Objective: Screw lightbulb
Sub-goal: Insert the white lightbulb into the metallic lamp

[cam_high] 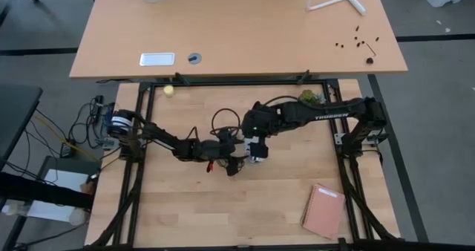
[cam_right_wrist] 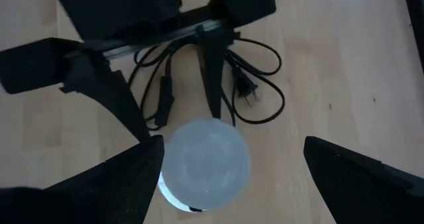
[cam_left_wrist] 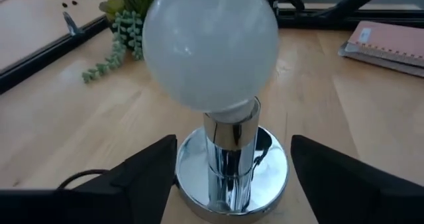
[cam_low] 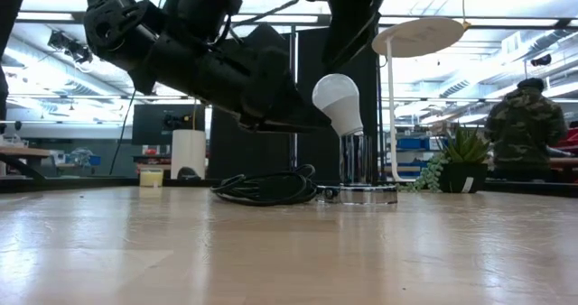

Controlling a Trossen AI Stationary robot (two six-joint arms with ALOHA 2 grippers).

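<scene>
- While the lightbulb (cam_low: 337, 100) already sits in the upright chrome socket (cam_left_wrist: 231, 159), tilted a little off the socket's axis, the step in hand looks like the screwing-in itself, with the thread seemingly not yet run home.
- The left pincer (cam_left_wrist: 232, 177) sits low at the socket's stem, its two dark fingers (cam_left_wrist: 142, 174) spread apart on either side of the chrome column and touching neither it nor the glass; the bulb stands just above and between them.
- The right pincer (cam_right_wrist: 228, 177) hangs directly over the bulb, jaws wide apart, with the white globe straight below and between its fingers, clear of both.
- Close by the left pincer, to one side of the socket, the coiled black cord (cam_right_wrist: 255, 85) lies on the bench (cam_high: 282, 199).
- The next move probably calls for one pincer to close gently round the globe, square the bulb over the socket and twist, while the other steadies the round base so it does not spin or slide.
- Too hard a squeeze on the glass, or turning while tilted, risks cross-threading.
</scene>
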